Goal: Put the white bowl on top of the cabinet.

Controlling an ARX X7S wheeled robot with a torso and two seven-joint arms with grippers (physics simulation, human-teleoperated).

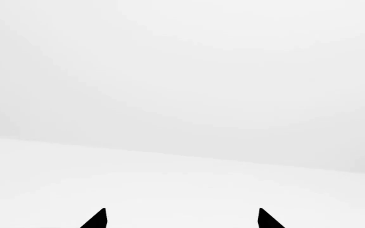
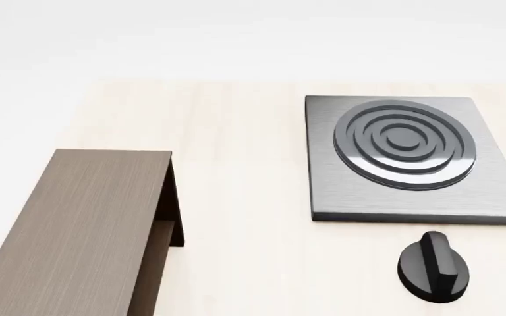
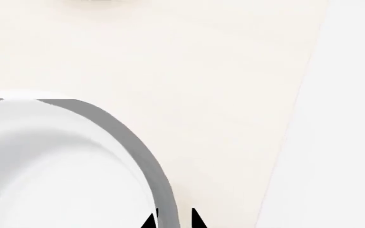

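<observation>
The white bowl (image 3: 55, 161) fills the near part of the right wrist view; its thick rim looks grey in shade. My right gripper (image 3: 175, 219) is closed down on that rim, one fingertip inside the bowl and one outside. The bowl does not show in the head view. The dark brown cabinet (image 2: 86, 224) stands at the head view's lower left, its long flat top bare and an inner shelf visible at its open side. My left gripper (image 1: 182, 218) is open and empty, facing only plain white background. Neither gripper shows in the head view.
A grey square stove plate (image 2: 394, 194) with raised rings sits at the right of the pale wooden table (image 2: 244, 197). A black knob (image 2: 433, 266) lies in front of it. In the right wrist view the table's edge (image 3: 296, 104) runs beside the bowl.
</observation>
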